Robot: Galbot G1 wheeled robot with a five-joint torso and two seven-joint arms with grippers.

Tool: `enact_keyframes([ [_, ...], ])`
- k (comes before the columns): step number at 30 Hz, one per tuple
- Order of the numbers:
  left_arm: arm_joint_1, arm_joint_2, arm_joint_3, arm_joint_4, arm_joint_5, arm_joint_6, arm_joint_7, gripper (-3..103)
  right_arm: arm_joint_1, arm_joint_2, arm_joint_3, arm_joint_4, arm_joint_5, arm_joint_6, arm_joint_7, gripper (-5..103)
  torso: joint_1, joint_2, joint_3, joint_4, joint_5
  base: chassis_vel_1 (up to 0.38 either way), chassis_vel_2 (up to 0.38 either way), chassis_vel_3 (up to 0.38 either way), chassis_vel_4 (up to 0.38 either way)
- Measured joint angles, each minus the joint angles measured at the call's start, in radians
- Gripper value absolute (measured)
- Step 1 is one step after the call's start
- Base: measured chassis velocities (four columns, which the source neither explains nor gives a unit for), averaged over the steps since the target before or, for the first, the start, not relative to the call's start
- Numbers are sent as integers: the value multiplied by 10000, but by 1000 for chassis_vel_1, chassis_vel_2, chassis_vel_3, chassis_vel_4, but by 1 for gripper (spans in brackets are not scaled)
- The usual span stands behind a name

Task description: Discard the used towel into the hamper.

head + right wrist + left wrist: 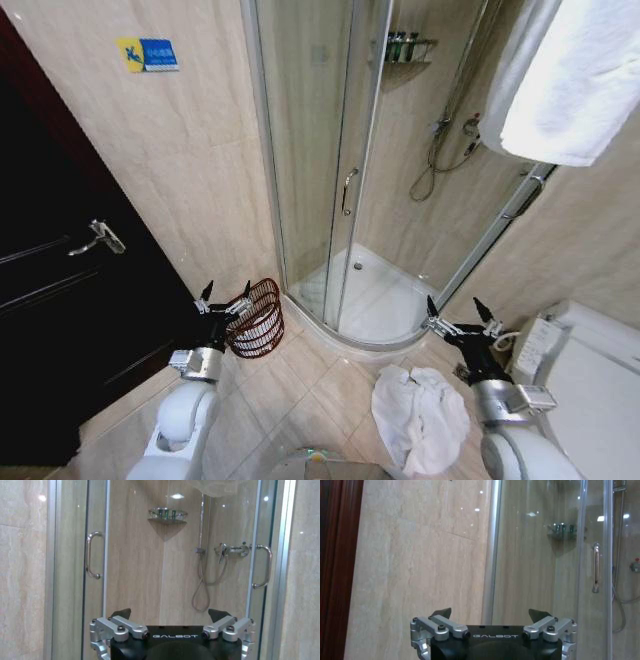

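A crumpled white towel (420, 415) lies on the tiled floor near my right arm. The hamper (258, 318), a small dark reddish-brown wire basket, stands against the wall left of the shower. My left gripper (225, 293) is open and raised just left of the hamper's rim, holding nothing. Above and right of the towel, my right gripper (456, 310) is open and empty too. In the left wrist view the open left gripper (490, 613) faces the tiled wall. The right gripper (170, 613) faces the shower glass in the right wrist view.
A glass shower cabin (340, 180) with a white tray fills the corner ahead. A dark door (60, 300) with a lever handle is at the left. A white toilet (590, 370) stands at the right. A white towel (570, 70) hangs at upper right.
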Motion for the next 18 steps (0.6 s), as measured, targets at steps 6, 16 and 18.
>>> enact_keyframes([
  [6,4,3,6,0,8,57,0,100,45,-4,-11,1,-5,-24,-16,100,0,0,0,4,-1,-16,-12,25,31],
  [16,84,3,-26,2,11,67,7,100,28,-6,-1,-8,-4,24,-50,100,1,0,0,3,1,-92,-97,82,90],
  [18,94,-1,-27,1,12,67,8,100,24,-10,8,-7,-3,37,-52,100,0,1,-1,4,1,-78,-89,68,85],
])
